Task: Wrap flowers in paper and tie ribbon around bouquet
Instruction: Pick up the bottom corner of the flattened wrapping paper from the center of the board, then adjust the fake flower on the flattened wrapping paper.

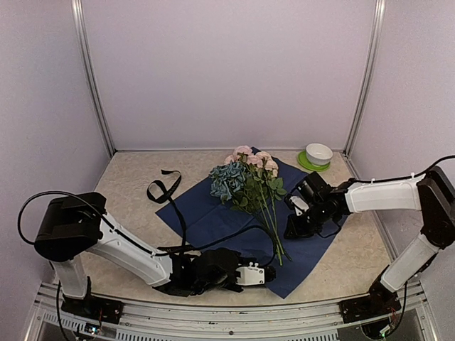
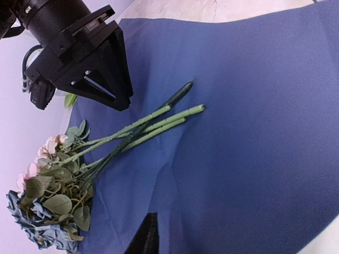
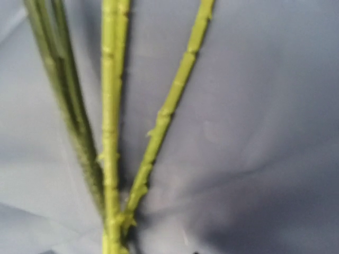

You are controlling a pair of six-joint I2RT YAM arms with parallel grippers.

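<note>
The flowers (image 1: 249,181) lie on the paper (image 1: 206,217), dark side up, on the bench (image 1: 128,177) — blooms far, stems (image 1: 273,231) running toward the near edge. The right end effector (image 1: 292,231) hangs just beside the stems, on their right, and seems the one farther from the near edge. The left end effector (image 1: 269,274) sits at the paper's near edge. The right one is nearly shut; whether the left is apart or together, I cannot tell.

Flowers (image 1: 245,181) block the paper (image 1: 206,213)'s middle; near side bare.

Navy paper (image 1: 206,213), pink and blue-grey flowers (image 1: 245,181), black ribbon (image 1: 165,188)
</note>
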